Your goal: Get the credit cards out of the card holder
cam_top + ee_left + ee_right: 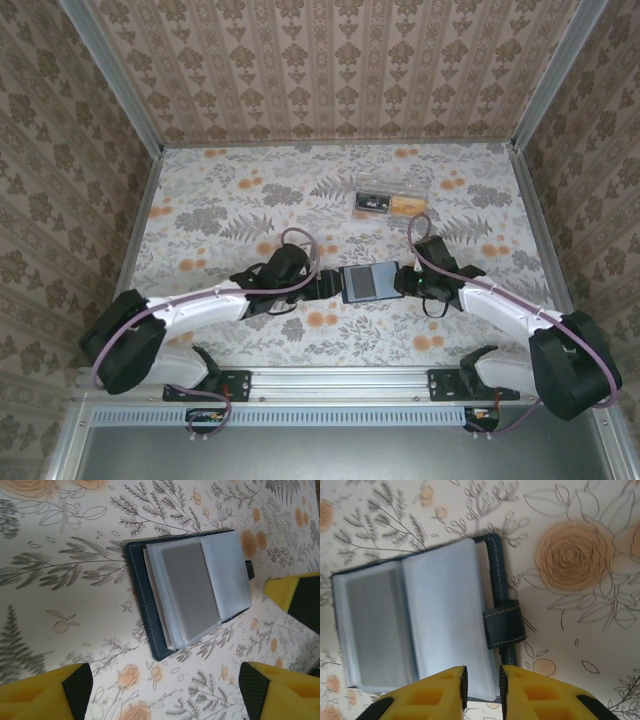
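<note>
1. Top external: the card holder [362,282] lies open and flat on the desk [250,200], toward the near edge and directly between the two end effectors.
2. The left end effector [333,283] is just beside the holder's left edge. The right end effector [401,280] is just beside its right edge. Each arm reaches in from its own side.
3. Left wrist: we see the left fingers [45,692] spread wide apart, with only floral desk surface between them. The holder lies ahead of them and they do not touch it.
4. Holder detail: the navy cover is underneath with a stack of clear sleeves on top. A grey card [190,592] shows through the top sleeve. A small dark tab [504,626] sticks off one edge.
5. Right wrist: the right fingers [432,695] are nearly together, leaving a thin slit. They sit at the holder's near edge, and the pale sleeve shows through the slit.
6. We cannot tell whether the right fingers pinch the sleeve or just sit above it.
7. A clear plastic box [388,203] sits farther back on the desk, well apart from the holder and both end effectors.
</note>
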